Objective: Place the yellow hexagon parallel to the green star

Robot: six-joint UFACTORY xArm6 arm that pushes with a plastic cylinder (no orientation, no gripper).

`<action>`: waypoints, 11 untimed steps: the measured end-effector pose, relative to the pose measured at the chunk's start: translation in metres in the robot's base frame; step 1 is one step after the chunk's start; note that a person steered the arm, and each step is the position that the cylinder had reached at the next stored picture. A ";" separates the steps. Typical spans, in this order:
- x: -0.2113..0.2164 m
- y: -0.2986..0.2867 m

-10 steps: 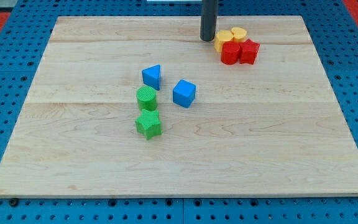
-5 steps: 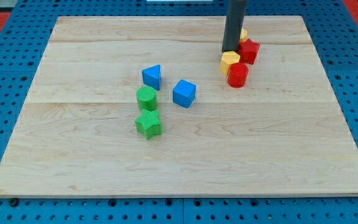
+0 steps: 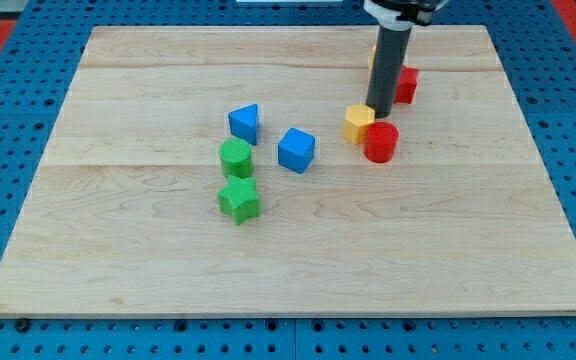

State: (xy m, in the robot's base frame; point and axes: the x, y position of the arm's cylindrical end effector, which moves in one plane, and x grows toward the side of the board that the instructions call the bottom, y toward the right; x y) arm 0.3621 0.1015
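The yellow hexagon [image 3: 359, 124] lies right of the board's centre, touching a red cylinder [image 3: 381, 142] at its lower right. My tip [image 3: 378, 112] rests just above the hexagon's upper right edge, against it. The green star [image 3: 238, 199] lies left of centre, lower down, far to the hexagon's left. A green cylinder [image 3: 236, 157] sits just above the star.
A blue triangular block [image 3: 245, 123] and a blue cube [image 3: 296, 150] lie between the star and the hexagon. A red block [image 3: 405, 84] sits behind the rod near the view's top; a yellow block behind the rod is mostly hidden. The wooden board [image 3: 118, 250] lies on blue pegboard.
My tip has moved toward the view's bottom, pushing the yellow hexagon and red cylinder down and slightly left, away from the red block and the other yellow block.
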 end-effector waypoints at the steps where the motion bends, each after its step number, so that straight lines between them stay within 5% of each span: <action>1: 0.000 -0.015; 5: 0.012 -0.072; 7: 0.041 -0.043; 11: 0.035 -0.016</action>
State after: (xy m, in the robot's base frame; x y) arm 0.3967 0.0856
